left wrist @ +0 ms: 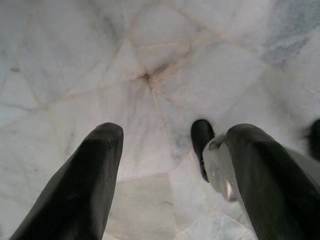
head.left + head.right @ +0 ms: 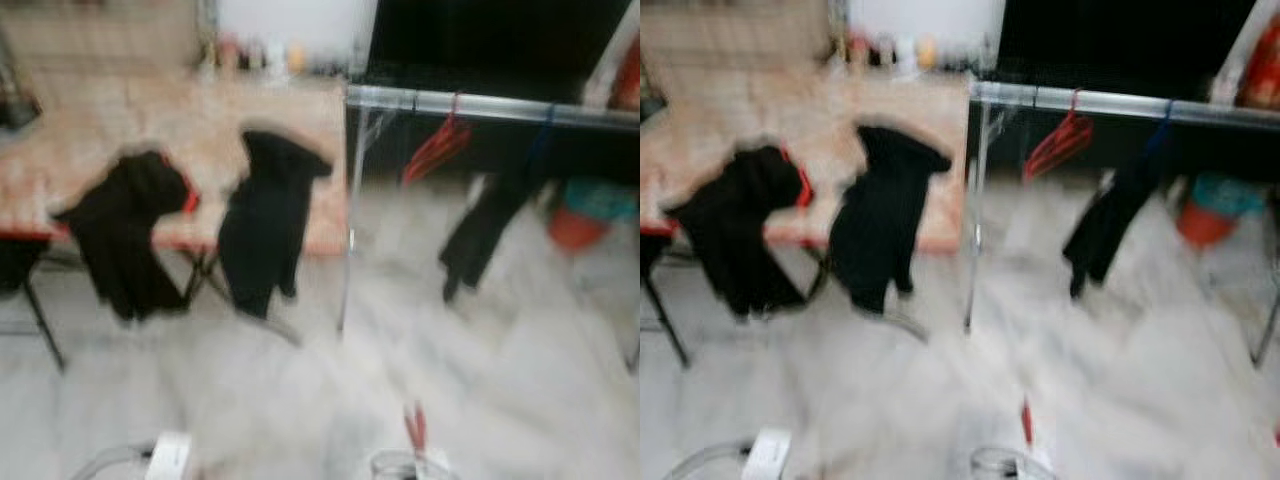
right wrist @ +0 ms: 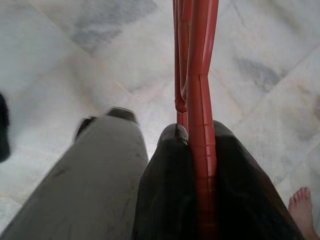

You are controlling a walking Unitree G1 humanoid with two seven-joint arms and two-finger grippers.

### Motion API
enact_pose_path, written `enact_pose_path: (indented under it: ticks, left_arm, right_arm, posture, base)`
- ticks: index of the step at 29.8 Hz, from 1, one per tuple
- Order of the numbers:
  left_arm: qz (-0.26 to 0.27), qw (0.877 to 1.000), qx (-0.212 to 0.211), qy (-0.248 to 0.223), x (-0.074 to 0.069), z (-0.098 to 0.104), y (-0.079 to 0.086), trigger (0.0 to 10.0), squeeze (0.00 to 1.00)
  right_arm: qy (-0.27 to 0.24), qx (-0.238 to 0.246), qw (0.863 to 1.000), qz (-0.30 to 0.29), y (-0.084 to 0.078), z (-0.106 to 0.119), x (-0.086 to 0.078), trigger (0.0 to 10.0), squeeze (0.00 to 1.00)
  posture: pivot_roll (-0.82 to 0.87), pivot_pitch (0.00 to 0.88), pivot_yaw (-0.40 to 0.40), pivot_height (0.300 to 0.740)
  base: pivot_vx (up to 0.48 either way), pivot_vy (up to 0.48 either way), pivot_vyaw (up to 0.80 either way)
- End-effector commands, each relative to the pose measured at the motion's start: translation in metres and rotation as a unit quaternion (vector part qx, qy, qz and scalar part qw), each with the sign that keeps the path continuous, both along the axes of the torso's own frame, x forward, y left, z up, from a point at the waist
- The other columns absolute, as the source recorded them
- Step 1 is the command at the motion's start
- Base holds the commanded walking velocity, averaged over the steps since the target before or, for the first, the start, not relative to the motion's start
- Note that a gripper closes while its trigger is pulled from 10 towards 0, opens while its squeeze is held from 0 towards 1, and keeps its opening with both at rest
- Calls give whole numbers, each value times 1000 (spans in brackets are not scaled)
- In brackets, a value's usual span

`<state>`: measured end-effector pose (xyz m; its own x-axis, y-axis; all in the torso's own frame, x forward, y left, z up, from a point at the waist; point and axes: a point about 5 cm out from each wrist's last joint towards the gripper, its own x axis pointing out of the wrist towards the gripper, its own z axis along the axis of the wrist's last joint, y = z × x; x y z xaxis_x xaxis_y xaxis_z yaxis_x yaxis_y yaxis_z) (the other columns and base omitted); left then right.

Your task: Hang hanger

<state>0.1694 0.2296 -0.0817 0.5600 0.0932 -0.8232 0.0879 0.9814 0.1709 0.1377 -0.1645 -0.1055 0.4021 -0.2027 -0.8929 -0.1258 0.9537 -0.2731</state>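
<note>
My right gripper (image 3: 197, 145) is shut on a red plastic hanger (image 3: 196, 65), which sticks up between its black fingers (image 3: 165, 190); the hanger's tip (image 2: 415, 428) pokes up at the bottom of the blurred eye views. A silver clothes rail (image 2: 490, 105) stands ahead on the right, with red hangers (image 2: 437, 148) and a black garment (image 2: 485, 232) hanging from it. My left gripper (image 1: 170, 150) is open over the marble floor, holding nothing.
A wooden table (image 2: 150, 120) on the left has two black garments (image 2: 130, 225) (image 2: 265, 220) draped over its front edge. An orange and teal tub (image 2: 585, 215) sits behind the rail. A person's bare toes (image 3: 302, 207) rest on the floor near my right gripper.
</note>
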Motion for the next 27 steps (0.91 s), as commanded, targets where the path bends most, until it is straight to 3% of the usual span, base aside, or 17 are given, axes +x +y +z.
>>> enact_pose_path:
  ticks: [1,17,27]
  left_arm:
    - [-7,1000,-7,0,0,-1,-6,10000,0]
    - [-17,1000,-10,-7,1,-1,-9,10000,0]
    - [-35,999,-6,-31,10,4,-8,10000,0]
  right_arm:
    - [4,-13,1000,-5,-9,0,-2,10000,0]
    - [5,-15,1000,-1,-10,0,-3,10000,0]
    - [-3,-15,1000,15,-9,1,-1,10000,0]
  posture:
    - [39,0,-4,740]
    - [33,0,-5,740]
    - [36,0,-7,740]
  base:
    - [0,-450,0]
    - [0,-434,0]
    - [0,0,0]
